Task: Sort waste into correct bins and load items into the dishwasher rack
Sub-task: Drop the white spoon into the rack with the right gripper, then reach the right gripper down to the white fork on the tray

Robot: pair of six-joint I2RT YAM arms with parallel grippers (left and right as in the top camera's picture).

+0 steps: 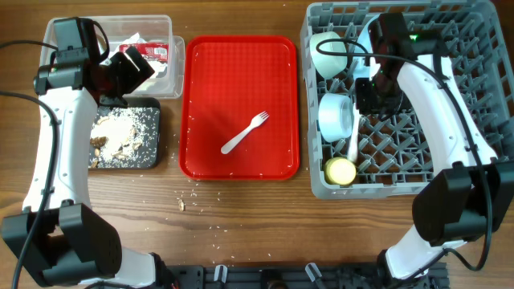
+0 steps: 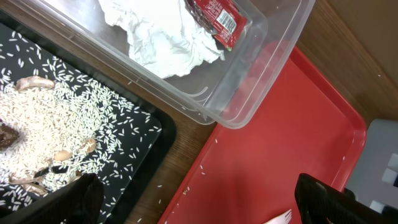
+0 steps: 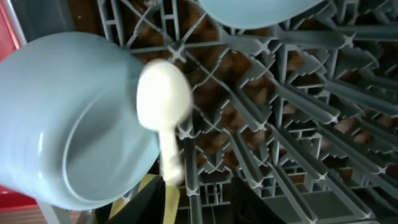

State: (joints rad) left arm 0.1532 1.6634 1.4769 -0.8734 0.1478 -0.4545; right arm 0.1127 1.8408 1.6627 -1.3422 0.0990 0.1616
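The fork (image 1: 245, 132) lies alone on the red tray (image 1: 209, 80), likely next. At its 10 o'clock the left gripper (image 2: 196, 199) hangs wide open, empty. The spoon (image 1: 353, 143) sits in the rack (image 1: 385, 189) at 3 o'clock; the right gripper (image 1: 371, 90) I cannot tell.

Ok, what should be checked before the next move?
1. White plastic fork lies alone on red serving tray: ok.
2. Crumpled white paper napkin and red sauce packet in clear plastic tub: ok.
3. Food scraps in shallow black tray: ok; crumbs on wooden table: not ok.
4. White plastic spoon inside grey dishwasher rack: ok.
5. Left gripper open, empty: ok.
6. Right gripper clear of spoon: cannot tell.
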